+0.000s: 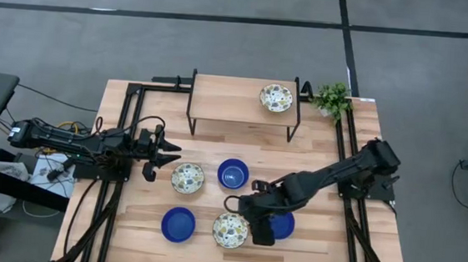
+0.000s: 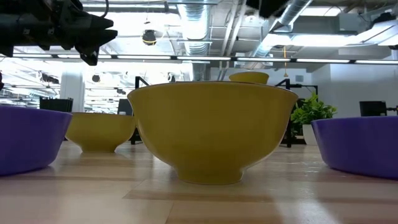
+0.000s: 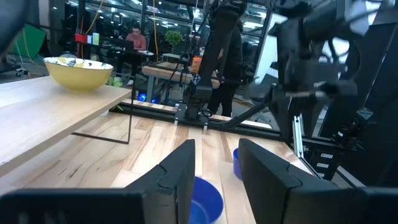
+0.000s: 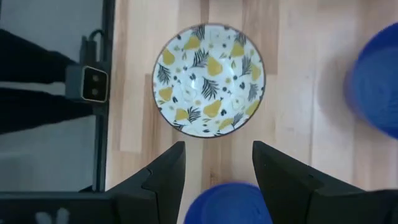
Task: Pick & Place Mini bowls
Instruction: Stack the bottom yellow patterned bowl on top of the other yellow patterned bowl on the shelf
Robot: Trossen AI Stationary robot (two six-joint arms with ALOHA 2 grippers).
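Six mini bowls show in the high view. One floral bowl (image 1: 276,97) stands on the raised shelf (image 1: 236,106) at the far side. On the table stand a floral bowl (image 1: 187,177), a blue bowl (image 1: 232,174), a blue bowl (image 1: 178,224), a floral bowl (image 1: 230,229) (image 4: 208,79) and a blue bowl (image 1: 283,226) (image 4: 230,202). My right gripper (image 1: 253,225) (image 4: 217,152) is open and points down between those last two, with the blue bowl's rim showing between its fingers. My left gripper (image 1: 163,157) (image 3: 216,155) is open and hovers level, left of the middle floral bowl.
A small potted plant (image 1: 333,99) stands at the far right corner beside the shelf. Black rails (image 1: 120,139) run along the table's left and right sides. In the low view the near floral bowl (image 2: 211,130) fills the middle, with blue bowls (image 2: 31,137) (image 2: 360,146) on either side.
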